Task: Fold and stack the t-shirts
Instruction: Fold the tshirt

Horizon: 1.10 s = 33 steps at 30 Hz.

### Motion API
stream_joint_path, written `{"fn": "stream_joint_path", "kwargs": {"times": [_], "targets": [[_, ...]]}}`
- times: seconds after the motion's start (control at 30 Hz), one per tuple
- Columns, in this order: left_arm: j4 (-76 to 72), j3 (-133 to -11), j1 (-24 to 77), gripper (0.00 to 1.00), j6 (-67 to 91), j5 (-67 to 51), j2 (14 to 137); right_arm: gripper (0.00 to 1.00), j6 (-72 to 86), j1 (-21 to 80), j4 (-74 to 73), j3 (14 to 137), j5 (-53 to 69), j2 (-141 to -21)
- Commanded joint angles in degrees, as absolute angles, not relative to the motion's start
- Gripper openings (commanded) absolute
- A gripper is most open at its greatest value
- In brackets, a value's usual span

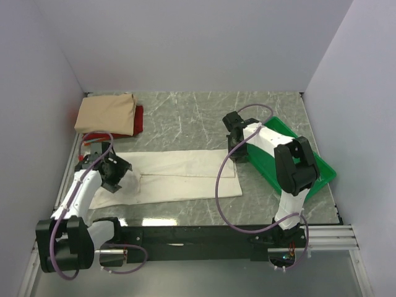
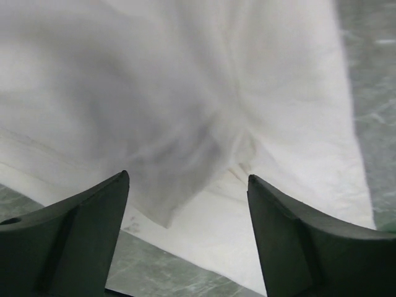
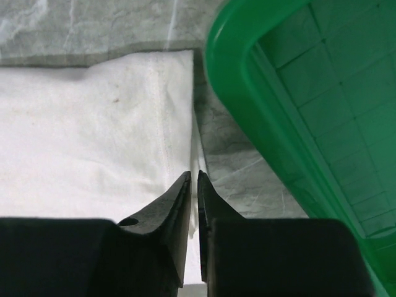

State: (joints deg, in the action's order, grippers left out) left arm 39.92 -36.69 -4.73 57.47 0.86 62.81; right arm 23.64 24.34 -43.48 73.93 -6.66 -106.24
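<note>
The cream t-shirt [image 1: 185, 176] lies on the table folded into a long flat strip. My left gripper [image 1: 122, 171] hovers over its left end, open, fingers wide apart above the cloth [image 2: 216, 80] with nothing between them [image 2: 187, 175]. My right gripper [image 1: 236, 150] sits at the strip's far right corner. Its jaws are nearly closed, with only a thin slit [image 3: 193, 174] right along the shirt's hemmed edge [image 3: 93, 124]. Whether cloth is pinched there does not show. The tan t-shirt [image 1: 105, 114] lies folded at the back left on top of the red t-shirt [image 1: 138, 119].
A green plastic tray [image 1: 326, 171] lies slanted under the right arm, its rim [image 3: 247, 105] close beside the right fingers. White walls enclose the table on three sides. Marbled grey tabletop [image 1: 185, 117] shows between the shirts and the tray.
</note>
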Motion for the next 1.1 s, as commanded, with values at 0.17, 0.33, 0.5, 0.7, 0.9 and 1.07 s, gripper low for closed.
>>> {"fn": "stream_joint_path", "kwargs": {"times": [0.17,0.33,0.5,0.7,0.9,1.07], "targets": [[44.1,-46.9,-8.9,0.87,52.5,3.4,63.4,0.21,18.8,25.2,-46.2,79.7,2.1,-99.4],[39.6,-46.8,-15.4,0.87,49.7,1.8,66.7,0.21,16.8,27.5,-47.0,85.3,6.0,-101.4],[35.6,-46.5,-17.8,0.88,48.8,2.3,72.3,0.20,16.3,31.5,-48.3,92.3,6.9,-109.0],[31.6,-46.1,-18.4,0.88,48.4,1.9,77.4,0.20,17.3,33.5,-46.6,96.1,11.5,-115.6],[28.0,-44.0,-18.6,0.88,47.8,1.1,82.1,0.19,19.3,33.5,-45.2,94.8,11.9,-119.2],[26.4,-43.9,-18.6,0.87,47.1,0.6,86.2,0.18,21.1,33.3,-43.7,89.7,10.7,-118.7]]}}
